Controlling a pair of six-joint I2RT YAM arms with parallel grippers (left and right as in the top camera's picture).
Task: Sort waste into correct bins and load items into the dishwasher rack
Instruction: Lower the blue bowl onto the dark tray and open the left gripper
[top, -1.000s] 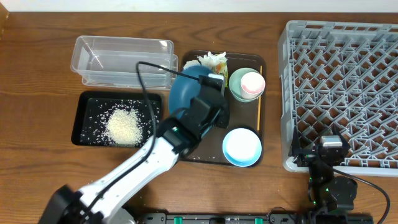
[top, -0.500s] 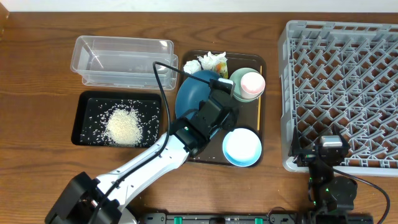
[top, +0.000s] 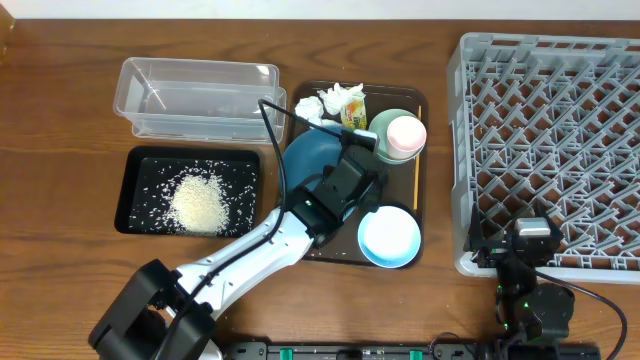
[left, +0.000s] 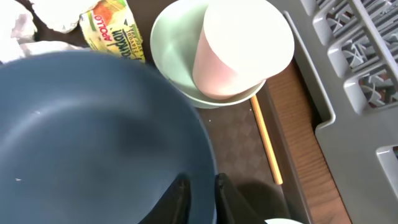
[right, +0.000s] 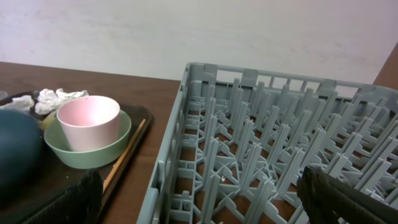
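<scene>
My left gripper (left: 200, 186) is letting go of the rim of the large dark-blue bowl (left: 87, 130), one finger inside and one outside. The bowl (top: 308, 160) lies on the brown serving tray (top: 340, 256). Beside it the pink cup (top: 406, 135) stands in the mint-green bowl (top: 383, 122). The light-blue bowl (top: 389, 236) sits at the tray's front, and the yellow-orange stick (top: 416, 180) lies along its right side. Tissues (top: 320, 100) and the wrapper (top: 352, 106) are at the tray's back. Rice (top: 200, 203) is heaped in the black tray (top: 135, 165). My right gripper (right: 211, 199) stands open at the rack's near-left corner (top: 550, 140).
The clear plastic tub (top: 195, 95) stands behind the black tray at the left. The grey rack fills the right side of the table, and its wall rises close to the brown tray's right edge. A black cable loops over the left arm.
The left arm has lowered the dark-blue bowl, bringing it from a tilt over the tray's left edge to rest flat in the tray. The right arm has not moved.
</scene>
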